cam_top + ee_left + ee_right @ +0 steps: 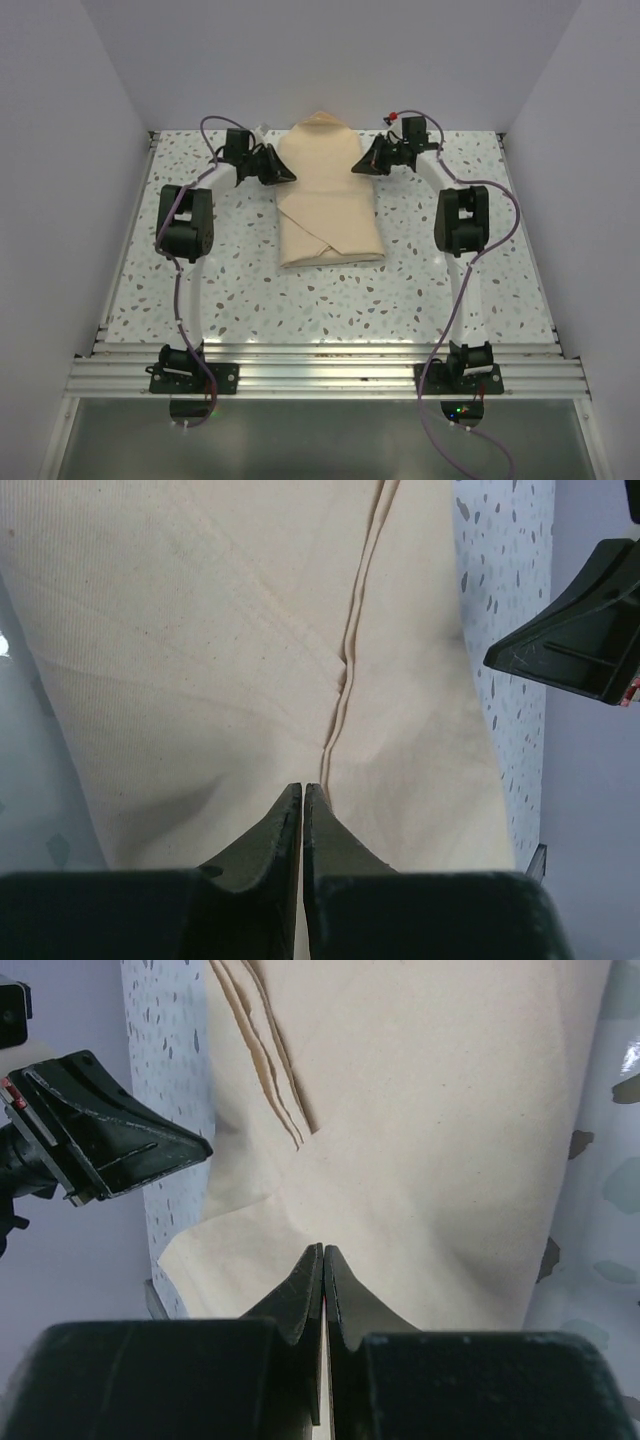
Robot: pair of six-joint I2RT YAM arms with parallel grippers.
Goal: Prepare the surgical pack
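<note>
Pressed-together black fingertips of the left gripper (303,790) are filling the bottom of the left wrist view, with the tips hovering over the cloth of the surgical pack (328,200). The pack is lying as a folded tan bundle in the upper centre of the overhead frame. Its overlapping flaps are crossing diagonally, its far end is tapering to a blunt point and its near end is sitting square. No tray, instruments or gauze are showing (anything inside is covered by the wrap).

From the opposite side the right gripper (322,1250) is doing the same. Its jaws are closed to a hairline and its tips are hovering over the cloth just below a stack of layered fold edges. Whether either gripper is pinching a thin layer of fabric cannot be told; nothing is visibly caught between the fingers.

The two grippers are flanking the bundle's upper half, left and right of it in the overhead frame and pointing inward at each other. This is probably to get ready for the next fold of the wrap. The wrapping appears to be nearly done, with only the far point looking loose.

Around the bundle the speckled table (250,290) is spreading toward the frame's lower edge, where both arm bases are sitting.
</note>
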